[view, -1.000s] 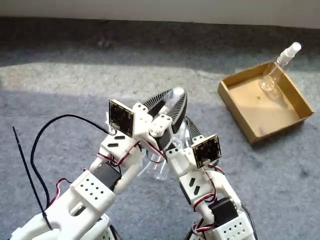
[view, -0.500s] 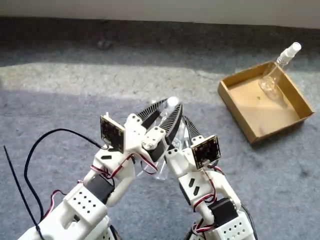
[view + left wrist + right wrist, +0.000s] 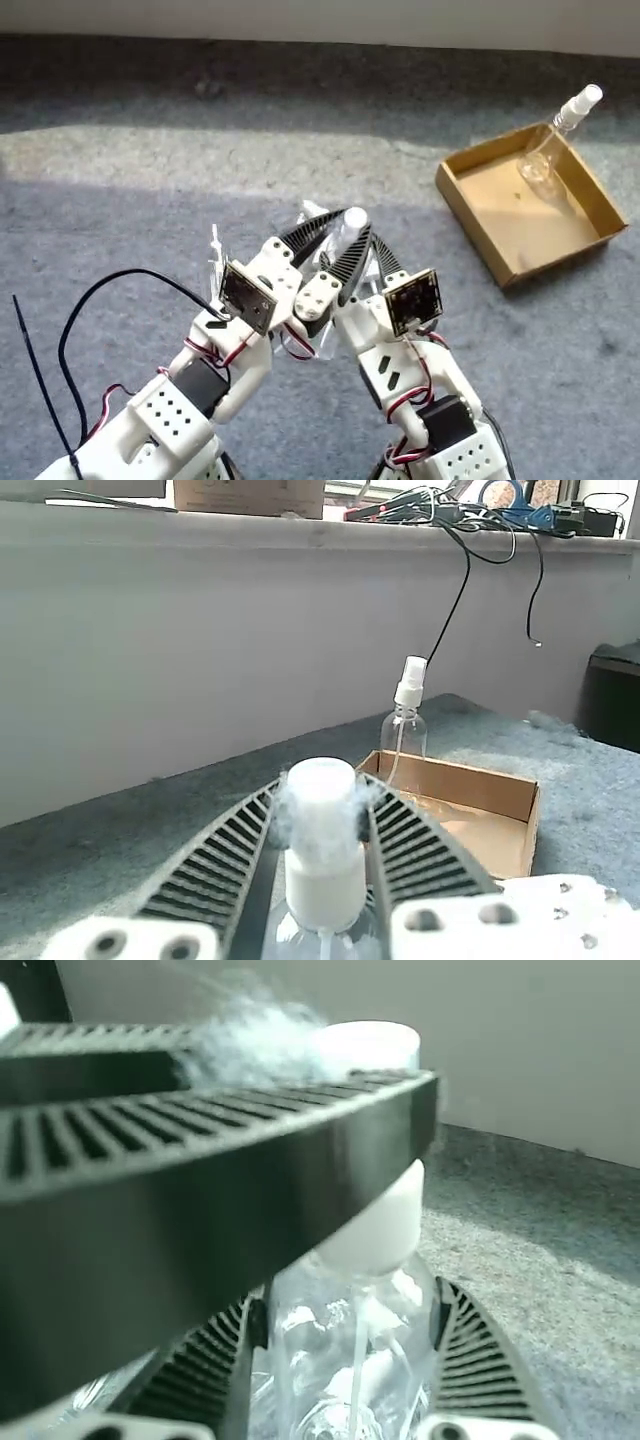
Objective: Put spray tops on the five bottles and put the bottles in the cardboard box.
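A white spray top (image 3: 354,216) sits on the neck of a clear bottle (image 3: 350,1370), and my left gripper (image 3: 344,224) is shut on it. The left wrist view has the spray top (image 3: 322,865) pinched between the black ribbed fingers (image 3: 235,850), fluff clinging to it. My right gripper (image 3: 350,1305) is shut on the bottle's shoulder just below. The cardboard box (image 3: 470,200) lies to the right. Another bottle (image 3: 545,160) with its top on leans in the box's far corner, also seen from the left wrist as the bottle (image 3: 403,725) in the box (image 3: 480,790).
Grey carpet covers the table, with open floor between the arms and the box. A black cable (image 3: 60,320) loops at the left beside the left arm. A pale wall (image 3: 200,630) runs along the back.
The left arm's wrist has dropped and drawn back toward the base, bringing the spray top down and nearer. The right arm and its bottle have kept still.
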Available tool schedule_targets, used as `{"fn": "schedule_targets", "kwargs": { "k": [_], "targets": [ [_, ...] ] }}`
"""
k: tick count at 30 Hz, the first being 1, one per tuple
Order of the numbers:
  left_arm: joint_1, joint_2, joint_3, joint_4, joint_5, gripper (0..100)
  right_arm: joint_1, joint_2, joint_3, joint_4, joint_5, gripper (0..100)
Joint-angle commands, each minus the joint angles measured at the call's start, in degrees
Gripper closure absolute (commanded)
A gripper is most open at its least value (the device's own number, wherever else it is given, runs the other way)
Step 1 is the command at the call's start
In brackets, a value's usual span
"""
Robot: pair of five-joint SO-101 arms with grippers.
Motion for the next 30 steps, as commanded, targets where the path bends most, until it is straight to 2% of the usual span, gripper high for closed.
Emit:
{"fn": "schedule_targets", "kwargs": {
  "k": [1, 4, 11, 23, 30],
  "targets": [
    [1.36, -1.01, -2.51, 5.19, -1.93, 98, 0.57, -0.75, 1.54, 0.22, -0.09, 85.5],
    [0.66, -1.19, -5.32, 10.73, -3.78, 97, 0.57, -0.75, 1.54, 0.22, -0.09, 85.5],
    [-3.91, -1.27, -7.34, 14.24, 0.79, 81, 0.57, -0.75, 1.45, 1.98, 0.0, 85.5],
    [-4.26, -5.14, -7.43, 14.68, 0.53, 81, 0.57, -0.75, 1.45, 2.07, 0.0, 85.5],
    [-4.62, -17.1, -7.6, 29.27, 0.44, 82, 0.57, -0.75, 1.45, 2.07, 0.0, 85.5]
  ]
}}
